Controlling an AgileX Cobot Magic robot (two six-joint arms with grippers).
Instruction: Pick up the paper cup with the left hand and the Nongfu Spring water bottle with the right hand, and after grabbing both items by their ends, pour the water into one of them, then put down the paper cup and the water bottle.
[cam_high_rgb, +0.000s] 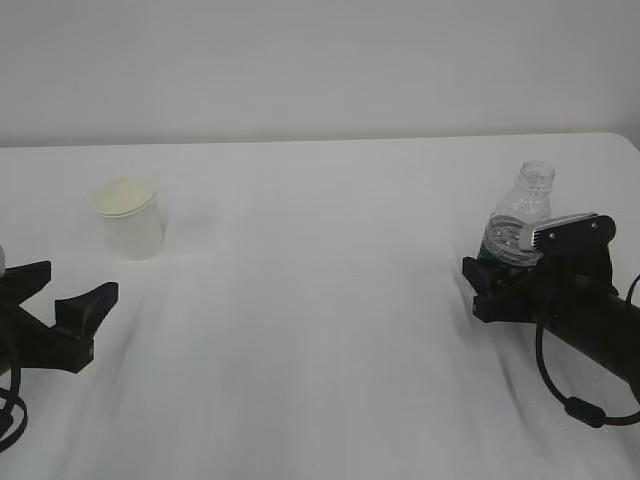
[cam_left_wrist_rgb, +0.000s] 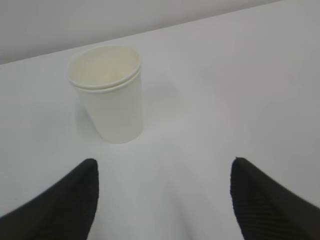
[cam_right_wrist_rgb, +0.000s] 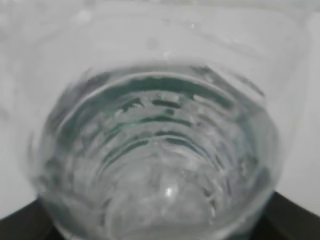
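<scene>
At the far left of the white table (cam_high_rgb: 320, 330), the left hand (cam_high_rgb: 62, 297) hovers above the surface with its black jaws spread wide and nothing between them. Seen from its own wrist camera, the two dark fingertips (cam_left_wrist_rgb: 65, 200) frame bare tabletop, and the paper cup (cam_left_wrist_rgb: 107, 92) stands upright ahead of them and well apart, nearer the left fingertip than the right. From the exterior view the paper cup (cam_high_rgb: 130, 217) sits just beyond the left hand, toward the back wall, a small white tapered vessel with a rolled rim and a pale cream inside; a doubled line near the rim in the wrist view hints at a second lip, though whether two cups are nested cannot be told.

The middle of the table lies between the two arms.

At the right, the right hand (cam_high_rgb: 505, 283) reaches in from the lower right corner, its silver-grey plate (cam_high_rgb: 560, 232) on top and a black cable (cam_high_rgb: 580, 395) looping below. Its jaws stand on either side of the lower part of the Nongfu Spring water bottle (cam_high_rgb: 520, 215), which is upright and uncapped on the table, its neck rising clear above the gripper. Whether the jaws press the bottle cannot be told. The right wrist camera is filled by the ribbed clear plastic of the bottle (cam_right_wrist_rgb: 160, 155), green tints showing through it, with water (cam_right_wrist_rgb: 165, 190) inside.
</scene>
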